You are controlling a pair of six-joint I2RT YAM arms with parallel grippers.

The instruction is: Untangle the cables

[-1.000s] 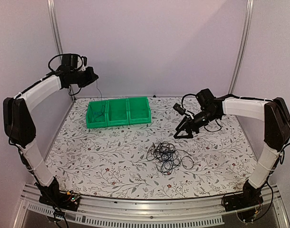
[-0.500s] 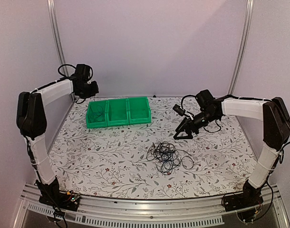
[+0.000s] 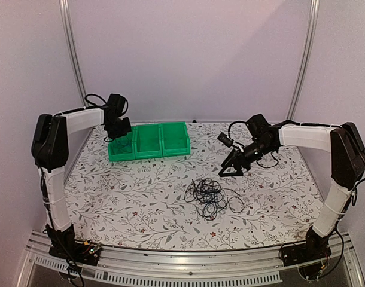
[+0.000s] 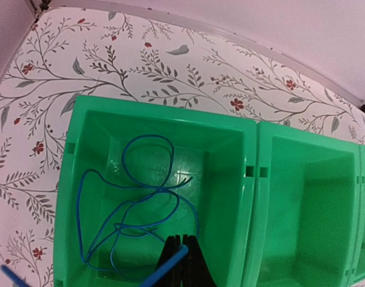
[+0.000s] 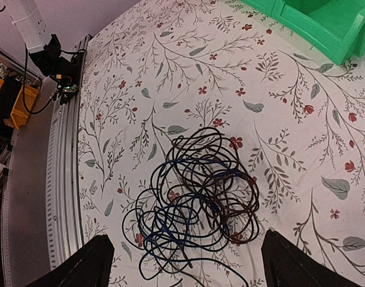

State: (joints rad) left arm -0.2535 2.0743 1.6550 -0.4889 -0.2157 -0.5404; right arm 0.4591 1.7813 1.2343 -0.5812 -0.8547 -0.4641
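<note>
"Left wrist view worries me. The left gripper (image 4: 181, 260) hangs low over the left compartment of the green bin (image 4: 252, 179). Its fingers are pressed together, seemingly pinching one end of the blue cable (image 4: 140, 197). The rest of it lies in loops on that compartment's floor."

"So if it rises without letting go?"

"I'd expect the loops to trail up over the bin's wall and spill onto the table (image 3: 128, 191)."

"And the right gripper (image 5: 187, 242)?"

"Its fingers are spread wide, above the tangle (image 5: 197, 191). That lies right of centre on the table, well apart from the bin at the far left. Nothing stands between the fingers and the heap."

"Then where's the danger?"

"Blue strands run through the black loops. Closing on the thick middle would likely catch several cords at once. That could lift the whole knot or pull it tighter. An outer loop looks safer."

"Anything else around?"

"Only the metal rail (image 5: 63, 179) along the near edge. A strand dragged that way might snag on it."
</note>
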